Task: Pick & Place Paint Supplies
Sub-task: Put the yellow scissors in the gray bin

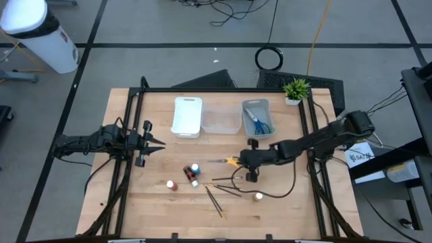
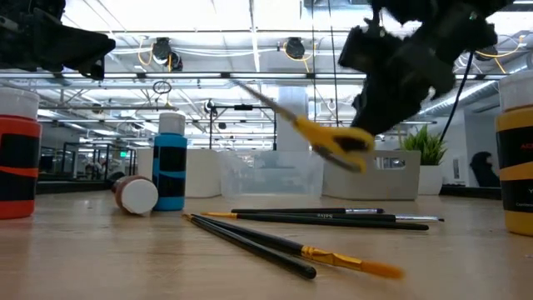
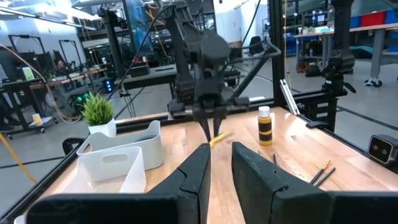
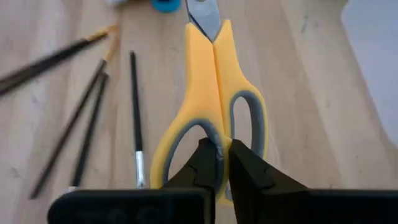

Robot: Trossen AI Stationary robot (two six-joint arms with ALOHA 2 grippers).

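The wooden surface [image 1: 283,209] fills the middle of the high view. At its upper centre you see three trays in a row: a white tray [image 1: 187,116], a clear tray [image 1: 221,119] and a grey tray [image 1: 256,117]. The grey tray holds blue-handled scissors [image 1: 256,122]. A potted plant [image 1: 295,90] stands at the upper right of the surface.

Your left gripper [image 1: 156,143] waits at the left edge of the surface, holding nothing; in its wrist view the fingers [image 3: 198,171] stand slightly apart.

Your right gripper [image 1: 243,160] sits just right of centre. It is clamped on the yellow scissors [image 4: 214,106] at the handle loops. In the low view the yellow scissors hang tilted, clear of the surface.

Several dark brushes [image 1: 217,197] lie fanned at lower centre. A blue bottle [image 1: 195,167] stands just left of centre, with one reddish-brown bottle [image 1: 190,175] lying beside it and another reddish-brown bottle [image 1: 171,184] further to the lower left. A yellow bottle [image 1: 258,196] stands right of the brushes.
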